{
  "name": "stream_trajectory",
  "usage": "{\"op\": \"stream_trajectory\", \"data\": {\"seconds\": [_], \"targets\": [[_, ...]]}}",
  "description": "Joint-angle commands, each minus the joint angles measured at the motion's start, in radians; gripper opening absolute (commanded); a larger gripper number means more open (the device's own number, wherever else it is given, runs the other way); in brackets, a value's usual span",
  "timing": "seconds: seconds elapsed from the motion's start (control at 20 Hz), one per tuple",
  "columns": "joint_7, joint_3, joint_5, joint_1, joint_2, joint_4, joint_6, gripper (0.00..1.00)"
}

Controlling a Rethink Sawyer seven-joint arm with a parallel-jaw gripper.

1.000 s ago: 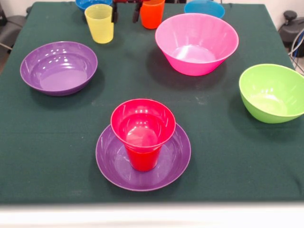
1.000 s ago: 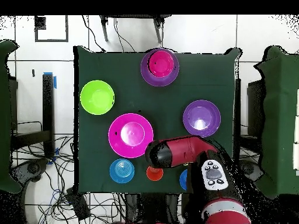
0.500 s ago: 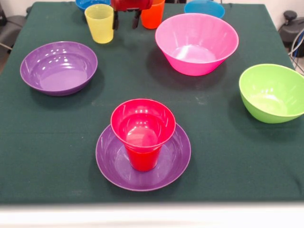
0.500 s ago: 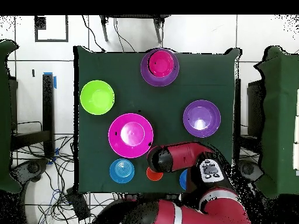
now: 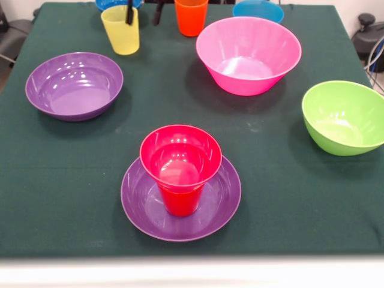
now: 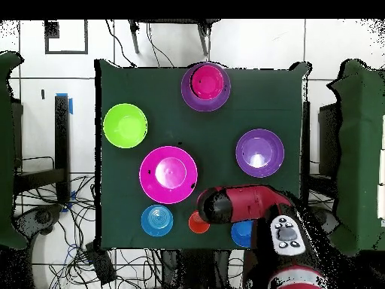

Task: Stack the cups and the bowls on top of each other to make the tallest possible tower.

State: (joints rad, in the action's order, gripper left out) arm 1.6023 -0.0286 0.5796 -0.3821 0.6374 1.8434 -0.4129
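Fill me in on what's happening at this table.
A red robot arm is building a tower from plastic cups and bowls. So far a crimson bowl sits on a red cup standing in a shallow purple bowl. The tool hangs open at the far edge, between the yellow cup and orange cup, holding nothing. The deeper purple bowl, pink bowl and lime green bowl sit loose.

dark green tablecloth (image 5: 72, 174), tangled floor cables (image 6: 75, 248)
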Motion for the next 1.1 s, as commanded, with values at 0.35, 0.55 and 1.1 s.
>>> {"op": "stream_trajectory", "data": {"seconds": [0.35,0.55,1.1], "targets": [[-0.073,0.159,-0.047,-0.039,0.174,0.067,-0.179,1.00],[-0.046,0.157,-0.029,-0.036,0.151,0.068,-0.152,1.00],[0.019,0.144,0.015,-0.028,0.051,0.076,-0.048,1.00]]}}
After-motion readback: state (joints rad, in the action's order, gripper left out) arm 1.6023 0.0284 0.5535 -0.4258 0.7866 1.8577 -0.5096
